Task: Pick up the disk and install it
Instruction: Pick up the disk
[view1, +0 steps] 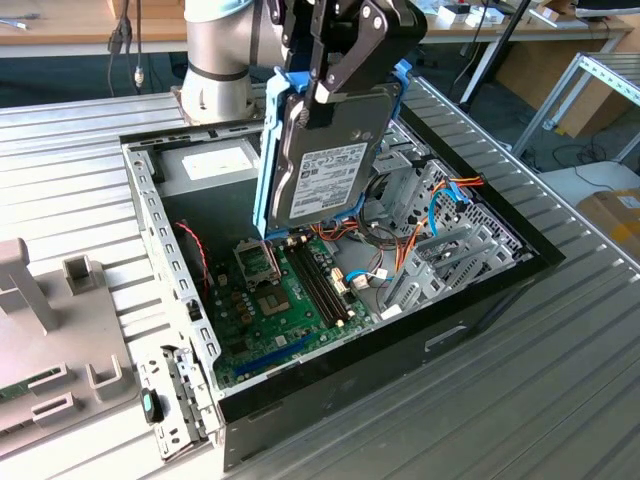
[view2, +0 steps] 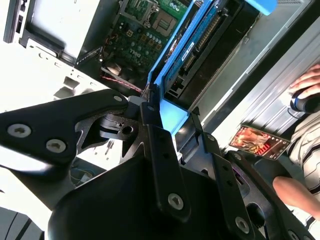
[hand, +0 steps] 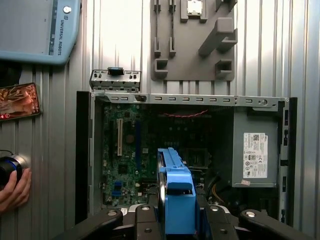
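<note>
Disk (view1: 325, 165): upright on edge, hanging above the open case (view1: 150, 220), over the motherboard (view1: 290, 300).
Tool (view1: 324, 95): clamped across the disk's faces at its upper end.
Handling, judged: rigid, fairly heavy, smooth, shock-sensitive. Grip flat faces or rails.

An open computer case (view1: 152, 215) lies on a ribbed metal table (view1: 560, 390), its green motherboard (view1: 275, 335) exposed, with a grey power supply (view1: 215, 165) at the far end and orange and blue cables (view1: 440, 205) toward the exterior view's right. A grey moulded holder (view1: 60, 340) sits just beside the case on the exterior view's left. In the first wrist view a phone (hand: 17, 101) lies on the table near a pale blue tablet (hand: 35, 27).
</note>
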